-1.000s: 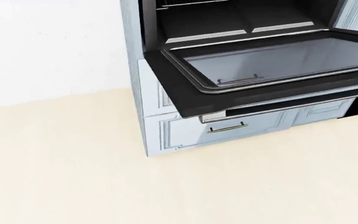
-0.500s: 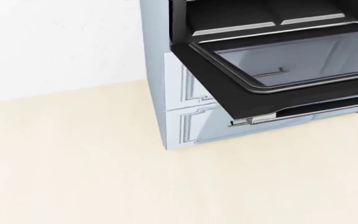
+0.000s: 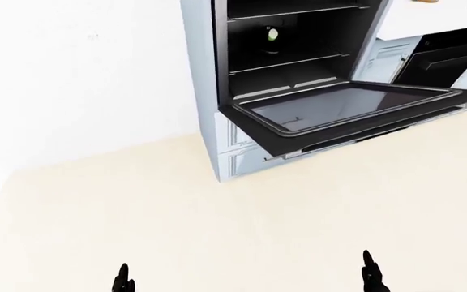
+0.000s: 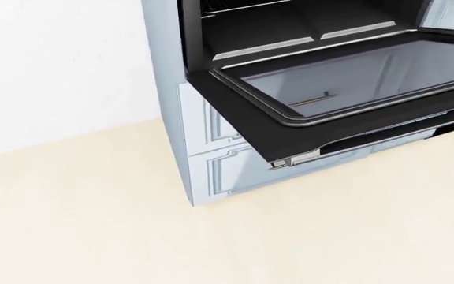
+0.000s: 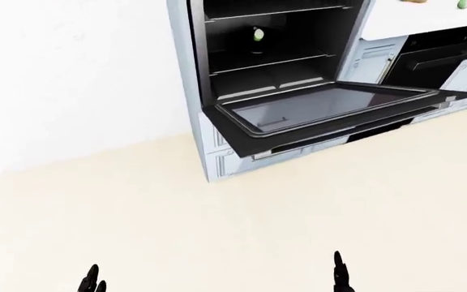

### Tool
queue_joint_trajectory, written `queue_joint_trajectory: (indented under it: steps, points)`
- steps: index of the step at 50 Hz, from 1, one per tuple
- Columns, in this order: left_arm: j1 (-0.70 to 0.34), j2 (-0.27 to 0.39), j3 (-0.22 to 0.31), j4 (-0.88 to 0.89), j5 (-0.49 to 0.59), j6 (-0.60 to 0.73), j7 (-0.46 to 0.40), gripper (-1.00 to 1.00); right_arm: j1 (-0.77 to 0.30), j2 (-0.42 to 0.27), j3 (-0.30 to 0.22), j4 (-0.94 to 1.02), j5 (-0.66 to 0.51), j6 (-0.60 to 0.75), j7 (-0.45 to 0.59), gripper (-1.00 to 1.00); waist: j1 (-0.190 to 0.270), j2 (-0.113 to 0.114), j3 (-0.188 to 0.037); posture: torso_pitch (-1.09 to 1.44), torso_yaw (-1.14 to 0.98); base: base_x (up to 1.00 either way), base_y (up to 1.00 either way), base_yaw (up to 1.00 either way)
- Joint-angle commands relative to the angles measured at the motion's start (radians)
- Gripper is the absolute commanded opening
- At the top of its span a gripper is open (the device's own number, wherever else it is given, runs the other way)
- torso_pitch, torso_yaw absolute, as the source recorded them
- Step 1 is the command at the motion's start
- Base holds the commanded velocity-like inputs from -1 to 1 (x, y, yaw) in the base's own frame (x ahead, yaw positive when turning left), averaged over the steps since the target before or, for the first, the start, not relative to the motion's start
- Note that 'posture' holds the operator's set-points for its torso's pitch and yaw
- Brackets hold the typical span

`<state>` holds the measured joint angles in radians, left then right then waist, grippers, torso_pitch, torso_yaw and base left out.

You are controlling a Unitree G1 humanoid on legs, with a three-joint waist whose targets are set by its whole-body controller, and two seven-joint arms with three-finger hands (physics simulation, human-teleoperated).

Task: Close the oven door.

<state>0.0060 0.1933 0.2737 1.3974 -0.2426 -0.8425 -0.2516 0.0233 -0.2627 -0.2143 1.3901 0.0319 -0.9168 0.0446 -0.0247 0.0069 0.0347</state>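
Note:
The black oven (image 3: 286,42) stands in a pale blue cabinet at the upper middle of the left-eye view. Its door (image 3: 343,109) hangs fully open, lying flat with the glass pane facing up. The head view shows the door (image 4: 337,89) close up, at the upper right. Wire racks (image 3: 290,61) show inside the cavity. Only fingertips of my left hand (image 3: 123,277) and right hand (image 3: 369,267) show at the bottom edge, far below the door and touching nothing. The fingers point up, spread.
A pale blue drawer (image 4: 235,168) sits under the open door. A white wall (image 3: 79,73) runs to the left of the cabinet. A second dark appliance (image 3: 448,58) and white counter (image 3: 428,18) stand at the right. Beige floor (image 3: 234,219) lies between me and the oven.
The whole head view shifted: the oven slid right half a second ago, then back left now. The camera moved; the door stays open.

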Motion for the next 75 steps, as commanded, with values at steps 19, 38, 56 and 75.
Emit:
queue_joint_trajectory:
  steps: [19, 38, 56, 75]
  points:
    - [-0.008, 0.015, 0.010, -0.016, -0.012, -0.022, -0.008, 1.00, -0.015, -0.008, 0.000, -0.021, 0.022, -0.024, 0.021, 1.00, 0.018, 0.009, 0.000, 0.00, 0.00, -0.07, 0.00, -0.25]
    - [-0.009, 0.019, 0.014, -0.017, -0.024, -0.021, -0.016, 1.00, -0.012, -0.004, 0.005, -0.020, 0.019, -0.016, 0.027, 1.00, 0.014, -0.018, -0.004, 0.00, 0.00, -0.13, 0.00, -0.44]
    - [-0.007, 0.013, 0.006, -0.016, -0.012, -0.025, -0.008, 1.00, -0.014, 0.000, 0.004, -0.021, 0.023, -0.016, 0.037, 1.00, 0.021, -0.034, -0.012, 0.00, 0.00, -0.18, 0.00, -0.50]
    - [-0.009, 0.014, 0.006, -0.016, -0.012, -0.023, -0.009, 1.00, -0.011, 0.005, 0.005, -0.020, 0.035, -0.012, 0.059, 1.00, -0.018, 0.057, 0.007, 0.00, 0.00, -0.09, 0.00, -0.19]
